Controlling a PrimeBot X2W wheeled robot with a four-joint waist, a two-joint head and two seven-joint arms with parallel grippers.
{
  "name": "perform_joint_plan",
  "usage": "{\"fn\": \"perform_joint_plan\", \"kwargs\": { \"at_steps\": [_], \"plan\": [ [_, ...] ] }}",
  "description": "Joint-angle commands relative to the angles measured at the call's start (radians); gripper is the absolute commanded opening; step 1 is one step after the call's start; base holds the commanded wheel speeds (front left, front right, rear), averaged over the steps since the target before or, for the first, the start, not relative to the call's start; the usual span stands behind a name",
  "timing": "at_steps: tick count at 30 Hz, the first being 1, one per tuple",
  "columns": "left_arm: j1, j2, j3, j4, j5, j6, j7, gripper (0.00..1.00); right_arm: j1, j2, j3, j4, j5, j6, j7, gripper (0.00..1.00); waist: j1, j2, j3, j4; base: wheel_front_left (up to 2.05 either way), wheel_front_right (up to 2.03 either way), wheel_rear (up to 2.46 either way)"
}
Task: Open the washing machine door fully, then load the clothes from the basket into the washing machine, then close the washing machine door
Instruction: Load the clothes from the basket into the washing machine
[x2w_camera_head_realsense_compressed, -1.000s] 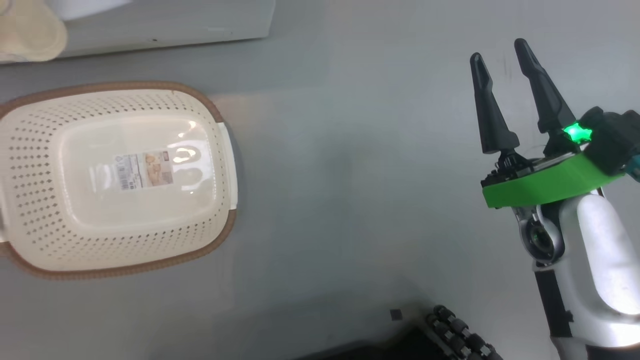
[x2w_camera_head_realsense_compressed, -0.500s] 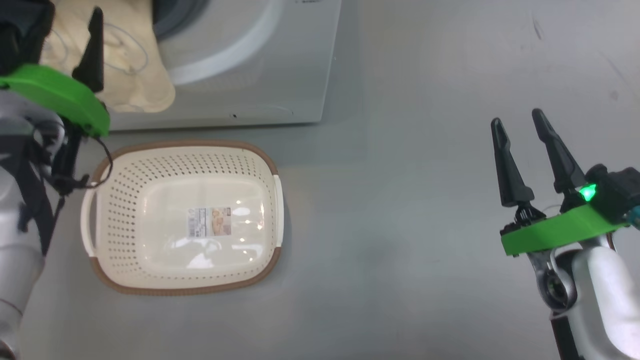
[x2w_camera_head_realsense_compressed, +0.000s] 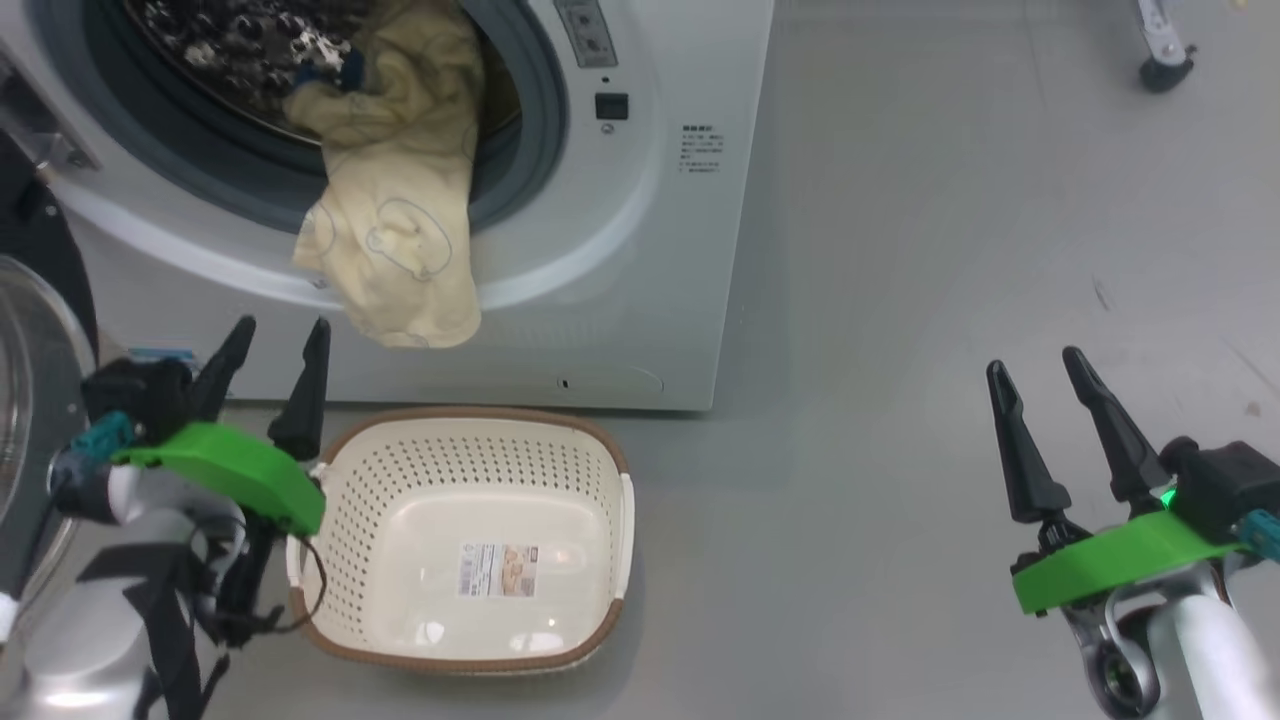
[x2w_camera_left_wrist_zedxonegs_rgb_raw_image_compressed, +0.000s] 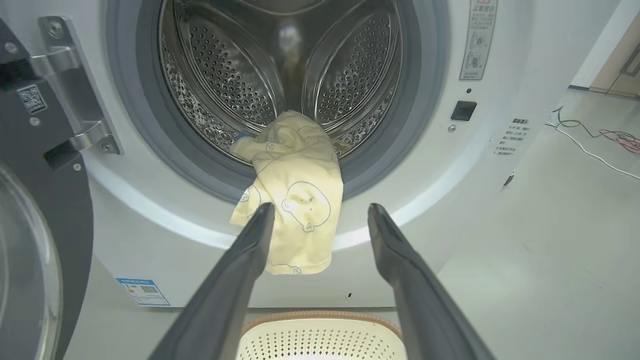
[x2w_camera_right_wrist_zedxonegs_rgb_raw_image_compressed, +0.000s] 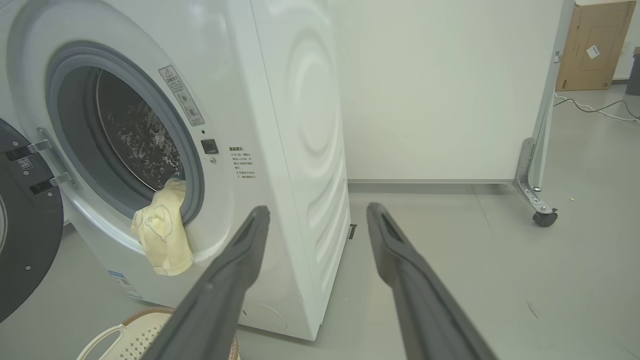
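Both forward-pointing, gaping: left tool (x2w_camera_head_realsense_compressed: 282, 324), right tool (x2w_camera_head_realsense_compressed: 1033, 360).

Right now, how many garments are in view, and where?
1: a cream-yellow garment hangs out of the washing machine, over its grey gasket. None lie in the basket; others may be hidden deeper in the drum.

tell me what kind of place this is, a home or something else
Most likely a lab or test space, not a home: the washing machine stands on a bare grey floor, next to what looks like a wheeled partition, with loose cables and a cardboard box beyond it.
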Motion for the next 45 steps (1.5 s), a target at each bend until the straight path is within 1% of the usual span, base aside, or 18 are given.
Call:
{"fn": "perform_joint_plan", "kwargs": {
  "at_steps": [1,6,8,14,18,24,32,45],
  "plan": [
    [-0.02,0.031,0.047,-0.035,0.004,0.008,-0.011,1.0,-0.006,-0.006,0.014,-0.028,-0.004,-0.003,-0.007,1.0,0.0002,-0.0001,-0.047,0.029,0.0,0.0,0.0],
    [0.1,0.019,0.066,-0.121,0.04,0.04,-0.011,1.0,0.035,0.0,0.016,-0.021,-0.007,-0.003,-0.007,1.0,0.0002,-0.0001,-0.099,0.038,0.0,0.0,0.0],
    [0.147,0.007,0.089,-0.154,0.03,0.048,-0.011,1.0,0.046,0.002,0.023,-0.017,-0.006,-0.003,-0.007,1.0,0.0002,-0.0001,-0.116,0.035,0.0,0.0,0.0],
    [0.274,0.006,0.141,-0.26,0.059,0.085,-0.011,1.0,0.065,0.008,0.039,-0.012,-0.002,-0.003,-0.007,1.0,0.0002,-0.0001,-0.149,0.019,0.0,0.0,0.0],
    [0.358,0.002,0.161,-0.34,0.1,0.119,-0.011,1.0,0.083,0.012,0.046,-0.013,-0.001,-0.003,-0.007,1.0,0.0002,-0.0001,-0.159,0.012,0.0,0.0,0.0],
    [0.427,-0.005,0.152,-0.404,0.157,0.15,-0.011,1.0,0.097,0.017,0.034,-0.019,0.002,-0.003,-0.007,1.0,0.0002,-0.0001,-0.165,0.015,0.0,0.0,0.0],
    [0.455,-0.022,0.153,-0.44,0.195,0.174,-0.011,1.0,0.104,0.022,0.032,-0.022,0.002,-0.003,-0.007,1.0,0.0002,-0.0001,-0.167,0.029,0.0,0.0,0.0],
    [0.459,-0.043,0.169,-0.444,0.212,0.169,-0.011,1.0,0.097,0.028,0.036,-0.02,0.005,-0.003,-0.007,1.0,0.0002,-0.0001,-0.159,0.028,0.0,0.0,0.0]
  ]
}}
